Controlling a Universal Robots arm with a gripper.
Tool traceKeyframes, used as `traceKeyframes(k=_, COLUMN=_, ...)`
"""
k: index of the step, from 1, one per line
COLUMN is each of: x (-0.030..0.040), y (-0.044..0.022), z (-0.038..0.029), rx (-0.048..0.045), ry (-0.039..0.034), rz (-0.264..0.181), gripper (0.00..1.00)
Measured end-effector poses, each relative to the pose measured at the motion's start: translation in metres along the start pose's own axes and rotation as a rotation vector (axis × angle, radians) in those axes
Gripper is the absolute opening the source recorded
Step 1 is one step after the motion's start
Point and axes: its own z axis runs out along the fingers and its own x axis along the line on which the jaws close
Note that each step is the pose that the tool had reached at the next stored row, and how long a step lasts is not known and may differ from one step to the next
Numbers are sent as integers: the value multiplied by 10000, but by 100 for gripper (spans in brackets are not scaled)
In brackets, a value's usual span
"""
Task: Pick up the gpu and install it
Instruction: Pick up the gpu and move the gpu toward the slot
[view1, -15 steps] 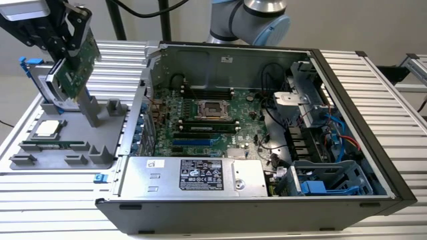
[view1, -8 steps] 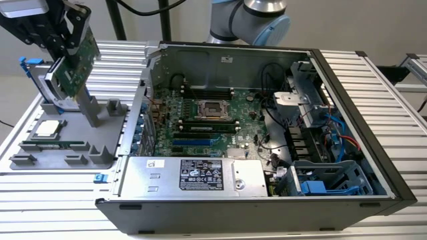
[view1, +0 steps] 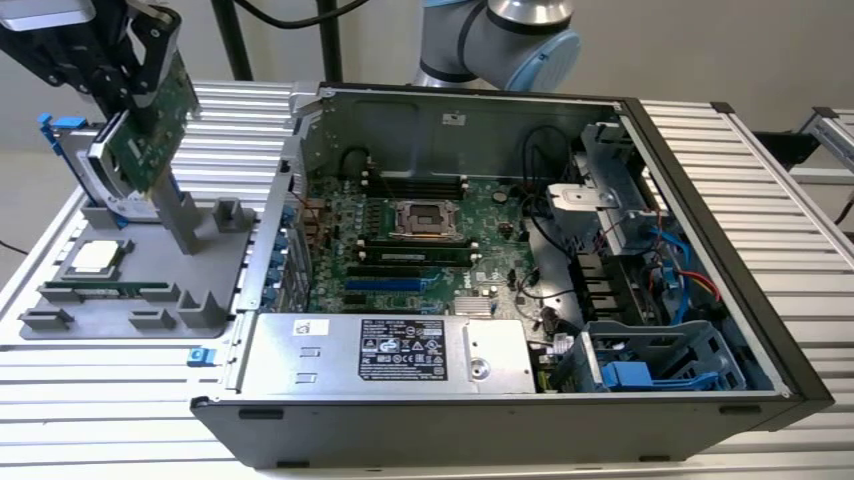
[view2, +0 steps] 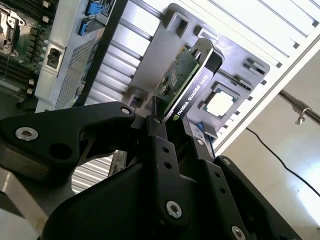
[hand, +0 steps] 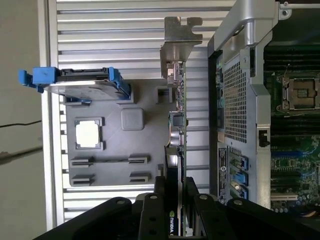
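My gripper (view1: 130, 72) is at the exterior view's upper left, shut on the gpu (view1: 150, 125). The gpu's green board faces the exterior camera, and the card hangs tilted over the grey parts holder (view1: 187, 300). In the second wrist view the black fingers (view2: 159, 142) clamp the gpu (view2: 186, 82) by its middle, with the gripper (view2: 176, 131) closed around the black shroud. In the first wrist view the gpu (hand: 176, 125) shows edge-on with its silver bracket (hand: 178, 34) at the far end, and the gripper (hand: 175, 192) pinches it from both sides.
The open computer case (view1: 694, 200) lies beside the holder, showing its motherboard (view1: 400, 245) and a blue slot (view1: 387, 284). A power supply (view1: 387, 350) sits along the near side. The holder carries a blue-framed hard drive (hand: 82, 86), a processor chip (hand: 89, 134) and a memory stick (view1: 107, 291).
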Motion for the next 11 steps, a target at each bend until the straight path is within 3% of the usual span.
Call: traceKeyframes(k=11, x=-1, y=1, z=-30, rx=0, ry=0, rz=-1, gripper=0)
